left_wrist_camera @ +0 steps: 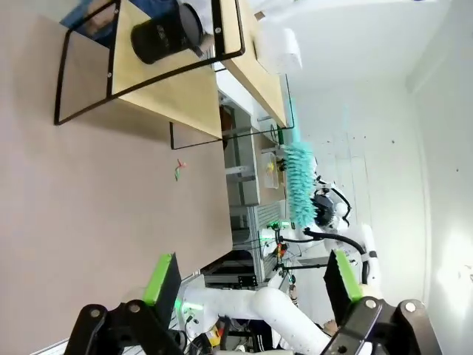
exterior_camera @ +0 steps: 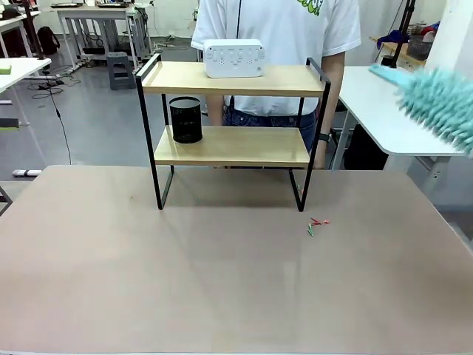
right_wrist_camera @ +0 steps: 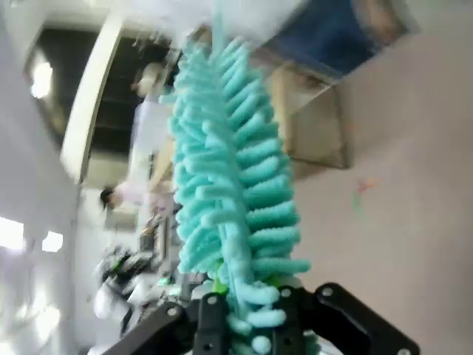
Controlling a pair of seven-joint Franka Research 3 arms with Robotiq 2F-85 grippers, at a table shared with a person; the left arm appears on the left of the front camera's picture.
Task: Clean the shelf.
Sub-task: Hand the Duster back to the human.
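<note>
Right gripper [right_wrist_camera: 247, 314] clamped on teal duster [right_wrist_camera: 233, 192], fingertips buried in fibres, left gripper [left_wrist_camera: 247, 277] spread.

The left gripper [left_wrist_camera: 247, 277] stood wide open, its green pads [left_wrist_camera: 159, 277] well apart and empty. The right gripper [right_wrist_camera: 240, 314] was clamped shut, with fingers pointing toward twelve o'clock in its wrist view.

A grey floor [exterior_camera: 89, 118] stretches behind the beige tabletop [exterior_camera: 222, 281], with black cables trailing across it. White desks [exterior_camera: 96, 18] on metal legs stand at the far left, a grey step stool [exterior_camera: 120, 70] beside them, and another white table [exterior_camera: 384, 111] sits right
</note>
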